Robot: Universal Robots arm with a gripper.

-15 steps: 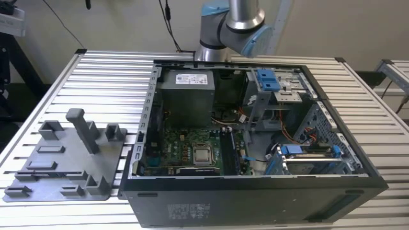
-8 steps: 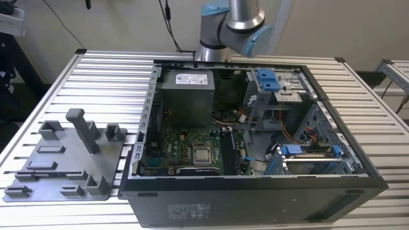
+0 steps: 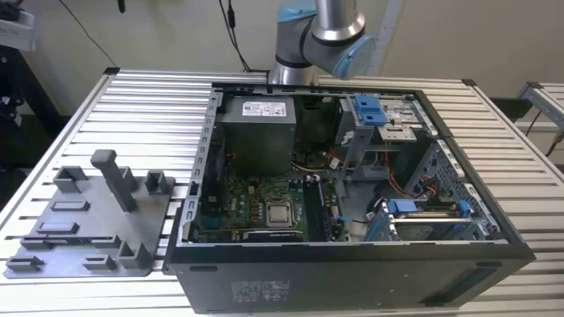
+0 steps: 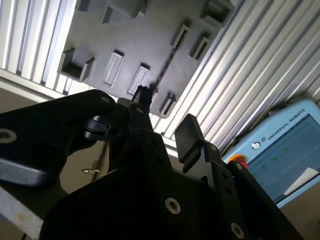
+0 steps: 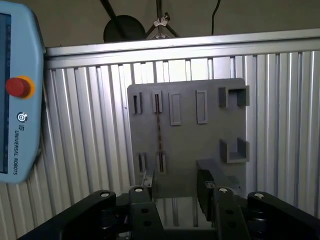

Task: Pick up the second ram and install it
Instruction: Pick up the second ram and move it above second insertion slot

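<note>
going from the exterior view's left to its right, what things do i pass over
light-grey plastic holder plate with upright posts → grey metal power-supply box → blue plastic drive bracket

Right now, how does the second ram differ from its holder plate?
Colour: the second ram is dark, the holder plate light grey. Shape: the ram is a thin strip, the plate a broad slab. Pose: the ram stands on edge, the plate lies flat. Shared: the open gripper touches neither.
</note>
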